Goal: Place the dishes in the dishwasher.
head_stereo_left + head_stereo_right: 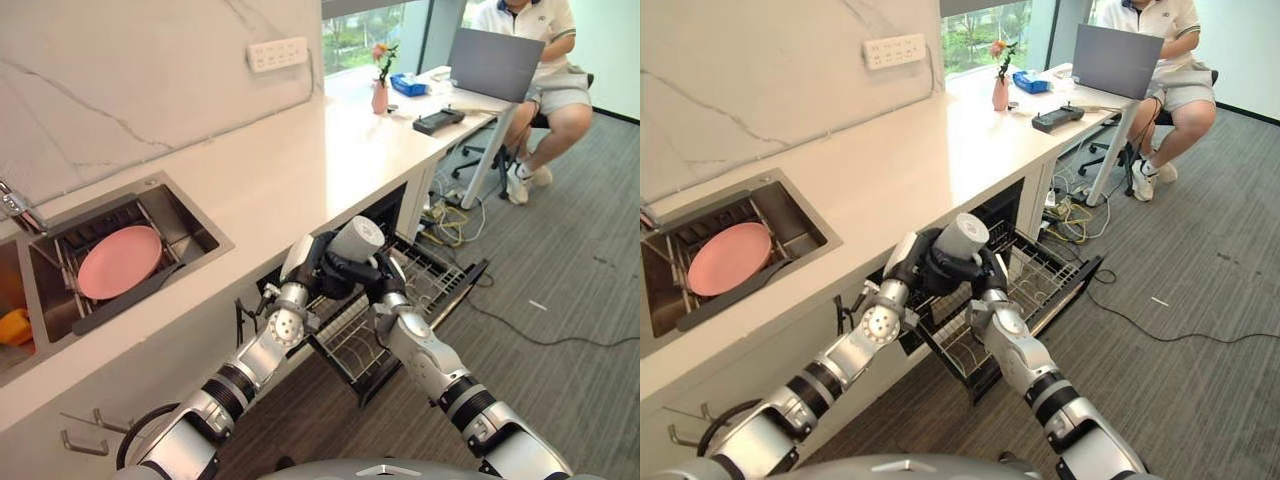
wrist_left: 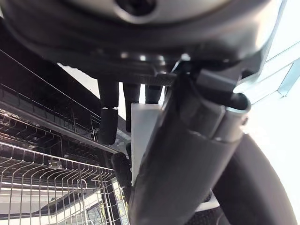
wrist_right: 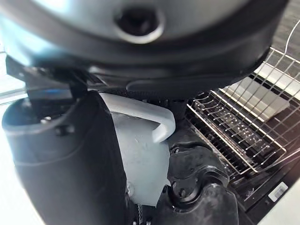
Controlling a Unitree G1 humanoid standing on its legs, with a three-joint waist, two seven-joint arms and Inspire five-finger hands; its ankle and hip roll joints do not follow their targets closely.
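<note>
Left eye view gives me both hands meeting over the pulled-out dishwasher rack (image 1: 400,310), the left hand (image 1: 318,262) and right hand (image 1: 375,275) clasped from opposite sides around a white mug (image 1: 357,238) held above the wire basket. In the right wrist view I see the mug's handle beside my curled fingers (image 3: 197,168). A pink plate (image 1: 119,261) sits in the sink (image 1: 195,225), well apart from the rack. Farther along the white counter (image 1: 300,160) stand a pink vase (image 1: 380,95) and a blue box (image 1: 408,84); a person (image 1: 535,60) sits at a laptop (image 1: 493,63), and loose cables (image 1: 450,220) lie on the floor by the rack.
</note>
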